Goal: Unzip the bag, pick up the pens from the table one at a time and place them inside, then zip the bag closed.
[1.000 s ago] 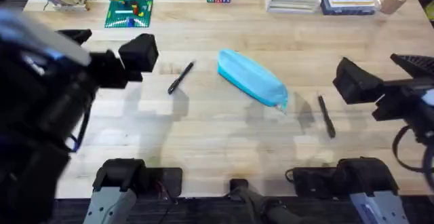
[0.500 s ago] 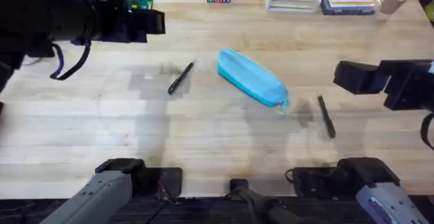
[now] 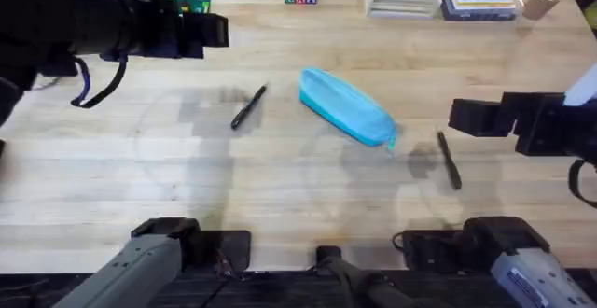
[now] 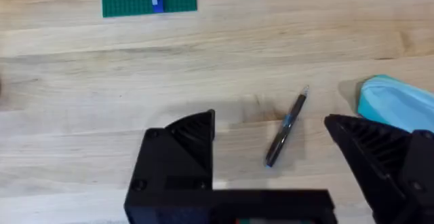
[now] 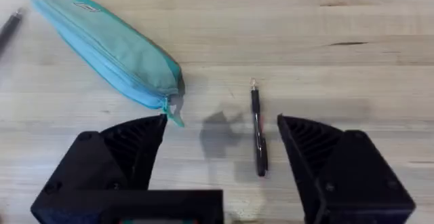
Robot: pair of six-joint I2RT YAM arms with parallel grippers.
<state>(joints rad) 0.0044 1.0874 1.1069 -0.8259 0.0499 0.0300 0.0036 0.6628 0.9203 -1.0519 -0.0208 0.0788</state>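
We see the light blue bag lying zipped at the centre of the overhead frame, slanting from upper left to lower right on the tabletop. One black pen lies left of it, apart. Another pen lies lower right, near the bag's pull tab end.

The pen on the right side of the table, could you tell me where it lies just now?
In the overhead view, that pen lies on the table just right of the bag, apart from its zipper end, under the open right hand.

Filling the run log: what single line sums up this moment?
light blue soft pouch: zipped | two thin black pens: on wooden table | left gripper: open | right gripper: open
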